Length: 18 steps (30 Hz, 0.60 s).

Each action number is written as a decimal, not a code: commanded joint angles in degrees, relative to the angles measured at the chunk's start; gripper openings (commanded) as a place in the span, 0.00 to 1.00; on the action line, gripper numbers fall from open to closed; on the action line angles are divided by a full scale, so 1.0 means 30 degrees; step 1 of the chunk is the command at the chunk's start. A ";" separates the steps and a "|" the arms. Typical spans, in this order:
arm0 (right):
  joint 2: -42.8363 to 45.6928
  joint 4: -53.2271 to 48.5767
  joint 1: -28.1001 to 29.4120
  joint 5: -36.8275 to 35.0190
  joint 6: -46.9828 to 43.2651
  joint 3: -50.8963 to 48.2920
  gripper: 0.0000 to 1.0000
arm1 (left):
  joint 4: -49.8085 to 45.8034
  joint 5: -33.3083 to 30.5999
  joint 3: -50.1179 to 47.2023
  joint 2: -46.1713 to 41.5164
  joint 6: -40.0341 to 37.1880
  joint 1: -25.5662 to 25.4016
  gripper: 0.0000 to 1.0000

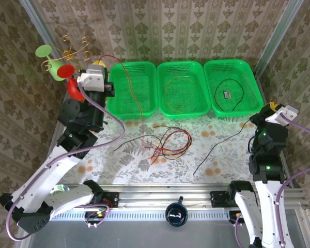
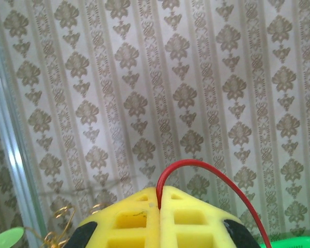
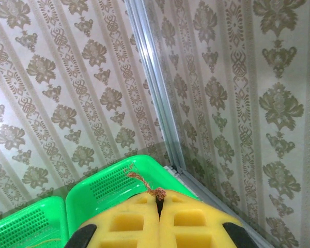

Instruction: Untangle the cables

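Observation:
My left gripper (image 1: 96, 65) is raised at the back left, shut on a red cable (image 2: 206, 165). That red cable (image 1: 136, 98) arcs over the left green basket (image 1: 113, 103) and drops into a tangle of red and dark cables (image 1: 168, 144) on the table's middle. The right gripper (image 1: 271, 107) is raised at the far right, shut on a dark cable (image 1: 217, 147) that slopes down to the table. In the right wrist view a frayed copper end (image 3: 142, 182) pokes out between the closed yellow fingertips (image 3: 186, 206). A yellow cable (image 1: 182, 85) lies in the middle basket, a black cable (image 1: 232, 93) in the right one.
Three green baskets stand in a row at the back: left, middle (image 1: 182, 109) and right (image 1: 258, 98). A green and red toy with gold wire (image 1: 59, 64) sits at the back left corner. Patterned walls enclose the table. A dark blue mug sits at the front rail.

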<state>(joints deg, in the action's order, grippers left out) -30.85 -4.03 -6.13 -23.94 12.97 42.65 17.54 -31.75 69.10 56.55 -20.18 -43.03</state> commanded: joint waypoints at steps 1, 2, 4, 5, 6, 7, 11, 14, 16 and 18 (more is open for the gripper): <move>0.0147 -0.0251 -0.0066 0.1039 0.0532 0.0831 0.00 | 0.0944 0.1240 0.1334 0.0543 -0.0799 0.0070 0.00; 0.0147 -0.0308 -0.0066 0.1126 0.0594 0.0891 0.00 | 0.0889 0.1420 0.1568 0.0726 -0.0801 0.0074 0.00; 0.0151 -0.0354 -0.0066 0.1286 0.0568 0.1001 0.00 | 0.0833 0.1701 0.1900 0.0990 -0.0771 0.0073 0.00; 0.0147 -0.0340 -0.0066 0.1298 0.0565 0.1074 0.00 | 0.0826 0.1762 0.2052 0.1179 -0.0824 0.0071 0.00; 0.0118 -0.0331 -0.0058 0.1329 0.0541 0.1130 0.00 | 0.0983 0.1802 0.2235 0.1381 -0.0903 0.0092 0.00; 0.0118 -0.0315 -0.0064 0.1324 0.0537 0.1177 0.00 | 0.1068 0.2003 0.2489 0.1629 -0.0916 0.0196 0.00; -0.0028 -0.0265 -0.0064 0.1460 0.0681 0.1251 0.00 | -0.1042 0.4277 0.5509 0.3455 0.0284 0.1112 0.00; -0.0029 -0.0296 -0.0062 0.1588 0.1078 0.1222 0.00 | -0.2016 0.5524 0.7943 0.5064 0.0686 0.1810 0.00; -0.0029 -0.0322 -0.0043 0.1687 0.1300 0.1250 0.00 | -0.2183 0.5853 0.9392 0.5987 0.0702 0.2294 0.00; -0.0058 -0.0281 -0.0040 0.1768 0.1377 0.1331 0.00 | -0.2803 0.6403 1.1053 0.7028 0.0947 0.2933 0.00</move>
<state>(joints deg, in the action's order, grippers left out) -31.09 -5.04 -6.13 -20.01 15.42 44.66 11.51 -17.21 96.60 75.20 -19.31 -36.12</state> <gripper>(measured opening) 0.059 0.049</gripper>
